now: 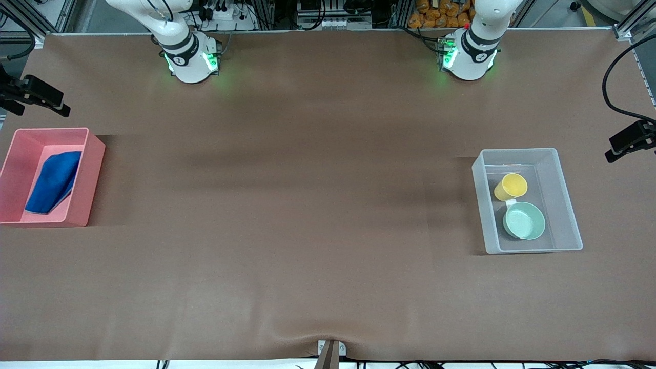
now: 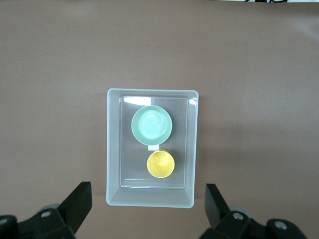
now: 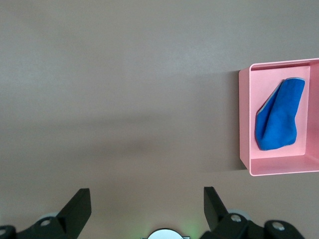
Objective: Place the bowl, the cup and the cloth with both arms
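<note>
Brown table (image 1: 318,205), no legible writing

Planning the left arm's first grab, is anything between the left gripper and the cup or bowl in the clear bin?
Nothing visible. The left gripper hangs open over the clear bin; the cup and bowl sit uncovered inside, close together. Only the bin's walls surround them.

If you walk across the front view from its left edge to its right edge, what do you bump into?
Pink bin with the blue cloth in it → bare brown table → clear bin holding the yellow cup and the green bowl.
</note>
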`<control>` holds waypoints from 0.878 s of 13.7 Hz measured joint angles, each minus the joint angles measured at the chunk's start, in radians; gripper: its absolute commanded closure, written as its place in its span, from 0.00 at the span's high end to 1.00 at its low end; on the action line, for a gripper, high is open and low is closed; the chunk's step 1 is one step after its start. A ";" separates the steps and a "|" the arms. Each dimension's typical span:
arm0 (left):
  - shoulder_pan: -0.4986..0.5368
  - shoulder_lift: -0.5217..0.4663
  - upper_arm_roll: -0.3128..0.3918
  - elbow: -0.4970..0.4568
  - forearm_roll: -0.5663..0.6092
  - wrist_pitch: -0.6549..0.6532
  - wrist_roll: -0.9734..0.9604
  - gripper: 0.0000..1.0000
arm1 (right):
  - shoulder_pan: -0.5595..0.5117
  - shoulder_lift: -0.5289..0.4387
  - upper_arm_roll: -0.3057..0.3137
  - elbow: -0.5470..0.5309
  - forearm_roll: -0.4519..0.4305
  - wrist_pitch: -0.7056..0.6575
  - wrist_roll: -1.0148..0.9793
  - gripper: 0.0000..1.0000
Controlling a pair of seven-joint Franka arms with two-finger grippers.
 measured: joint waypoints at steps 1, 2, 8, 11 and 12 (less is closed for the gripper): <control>-0.062 -0.007 0.064 0.001 -0.006 -0.001 -0.001 1.00 | 0.000 0.002 0.000 0.000 0.000 0.000 -0.001 1.00; -0.129 -0.016 0.135 0.001 -0.023 -0.004 -0.005 1.00 | 0.000 0.004 0.000 0.000 0.000 0.000 -0.001 1.00; -0.468 -0.057 0.481 0.001 -0.076 -0.027 -0.062 1.00 | 0.000 0.005 0.000 0.000 0.000 0.000 -0.002 1.00; -0.578 -0.059 0.579 -0.002 -0.077 -0.047 -0.109 1.00 | 0.000 0.005 0.000 0.000 0.000 0.000 -0.002 1.00; -0.608 -0.062 0.607 -0.008 -0.078 -0.052 -0.118 1.00 | 0.000 0.005 0.000 0.000 0.000 0.000 -0.002 1.00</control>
